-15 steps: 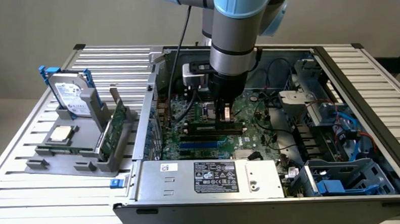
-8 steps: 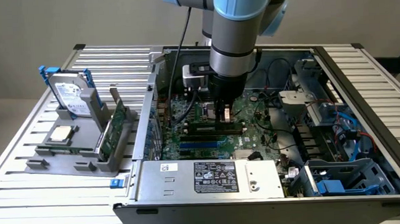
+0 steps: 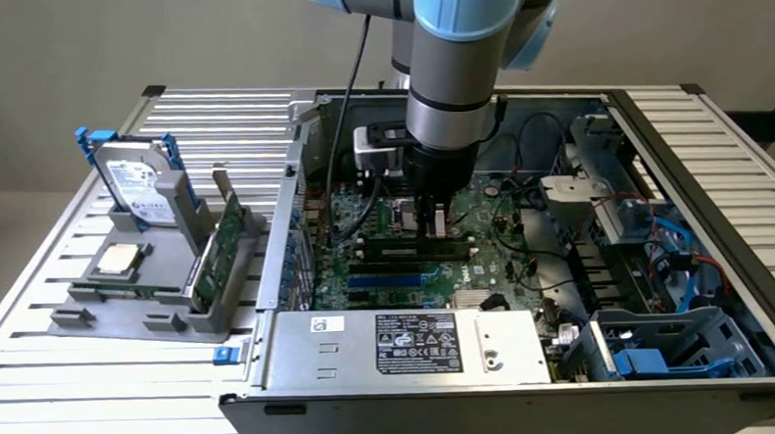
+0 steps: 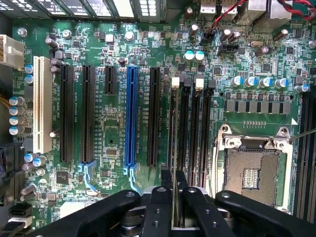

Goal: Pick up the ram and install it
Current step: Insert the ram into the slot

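Arm (image 3: pixel 450 77) reaches straight down, end effector (image 3: pixel 437 227) vertical.

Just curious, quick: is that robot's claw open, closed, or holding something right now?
Gripper: nearly closed; it sits right over the ram on the motherboard.
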`<state>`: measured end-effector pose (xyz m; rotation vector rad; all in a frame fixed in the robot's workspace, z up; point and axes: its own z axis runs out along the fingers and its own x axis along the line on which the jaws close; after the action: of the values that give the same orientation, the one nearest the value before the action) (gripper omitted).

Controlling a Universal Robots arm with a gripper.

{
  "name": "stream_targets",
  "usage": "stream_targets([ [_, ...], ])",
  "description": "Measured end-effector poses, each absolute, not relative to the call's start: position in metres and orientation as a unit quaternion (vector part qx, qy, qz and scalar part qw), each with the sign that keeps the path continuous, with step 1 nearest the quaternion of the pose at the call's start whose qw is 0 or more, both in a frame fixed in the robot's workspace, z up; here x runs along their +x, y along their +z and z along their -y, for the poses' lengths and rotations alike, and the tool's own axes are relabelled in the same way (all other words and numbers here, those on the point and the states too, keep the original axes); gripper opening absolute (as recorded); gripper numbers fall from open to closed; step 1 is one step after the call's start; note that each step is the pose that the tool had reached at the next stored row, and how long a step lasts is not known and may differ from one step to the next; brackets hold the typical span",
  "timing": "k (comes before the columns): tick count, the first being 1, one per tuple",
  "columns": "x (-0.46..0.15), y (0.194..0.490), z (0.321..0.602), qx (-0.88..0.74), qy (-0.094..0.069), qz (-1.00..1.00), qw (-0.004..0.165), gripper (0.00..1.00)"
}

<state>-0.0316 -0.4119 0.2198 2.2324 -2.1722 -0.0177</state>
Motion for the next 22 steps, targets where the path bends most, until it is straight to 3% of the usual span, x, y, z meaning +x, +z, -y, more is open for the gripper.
stream_targets([
  [3, -0.032, 0.221, 0.412, 0.717, -0.006, 0.697, 0.013, 0.28],
  [5, -0.032, 0.223, 0.412, 0.717, -0.006, 0.697, 0.013, 0.4],
  [16, -0.033, 0.247, 0.412, 0.717, -0.011, 0.697, 0.014, 0.4],
  [19, -0.033, 0.247, 0.412, 0.717, -0.011, 0.697, 0.014, 0.25],
  [20, -0.033, 0.247, 0.412, 0.717, -0.011, 0.697, 0.014, 0.25],
  [22, -0.033, 0.247, 0.412, 0.717, -0.011, 0.697, 0.014, 0.13],
])
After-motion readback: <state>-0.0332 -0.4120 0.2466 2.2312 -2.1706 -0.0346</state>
